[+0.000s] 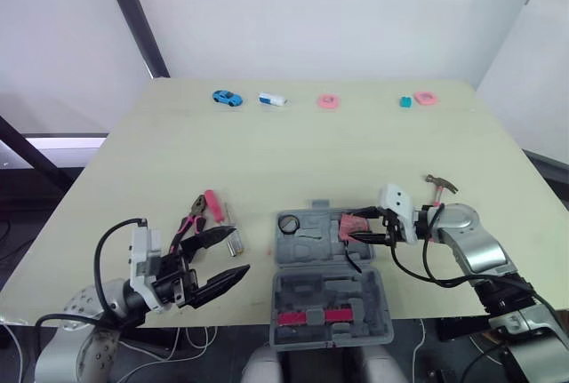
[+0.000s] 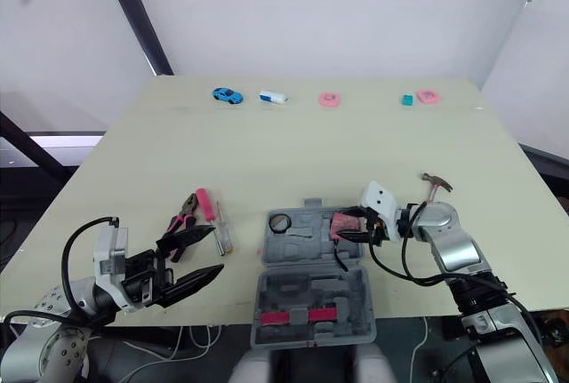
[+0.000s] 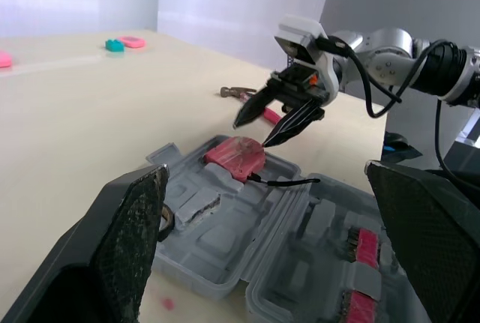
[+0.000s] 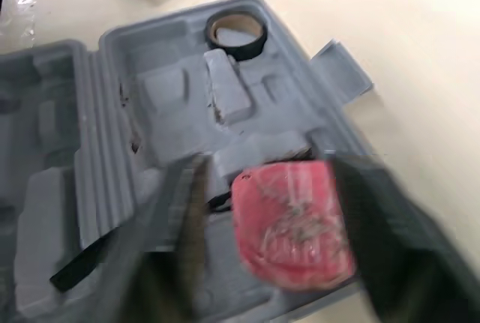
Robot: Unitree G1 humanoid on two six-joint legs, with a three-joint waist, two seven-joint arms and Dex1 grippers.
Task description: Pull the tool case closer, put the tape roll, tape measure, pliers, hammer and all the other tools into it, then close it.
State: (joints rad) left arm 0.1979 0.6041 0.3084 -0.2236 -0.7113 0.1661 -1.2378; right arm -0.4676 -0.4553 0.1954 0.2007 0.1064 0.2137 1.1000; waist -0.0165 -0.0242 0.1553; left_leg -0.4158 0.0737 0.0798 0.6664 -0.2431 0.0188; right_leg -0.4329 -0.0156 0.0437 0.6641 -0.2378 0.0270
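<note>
The grey tool case (image 1: pixel 307 245) lies open at the table's front centre. A black tape roll (image 1: pixel 289 222) sits in its far left pocket. The pink tape measure (image 1: pixel 358 222) rests in the far right pocket, its black strap trailing across the tray. My right gripper (image 1: pixel 348 231) hovers open just over the tape measure (image 4: pixel 292 222), one finger on each side of it. The hammer (image 1: pixel 439 186) lies behind my right wrist. Pink-handled pliers (image 1: pixel 191 219), a pink screwdriver (image 1: pixel 213 203) and a small silver tool (image 1: pixel 234 242) lie left of the case. My left gripper (image 1: pixel 222 257) is open beside them, holding nothing.
Along the far edge lie a blue toy car (image 1: pixel 227 97), a white and blue item (image 1: pixel 272 99), a pink ring (image 1: pixel 328 101), a teal block (image 1: pixel 405 101) and another pink piece (image 1: pixel 426 97). The case's lid half (image 1: pixel 331 307) reaches past the table's front edge.
</note>
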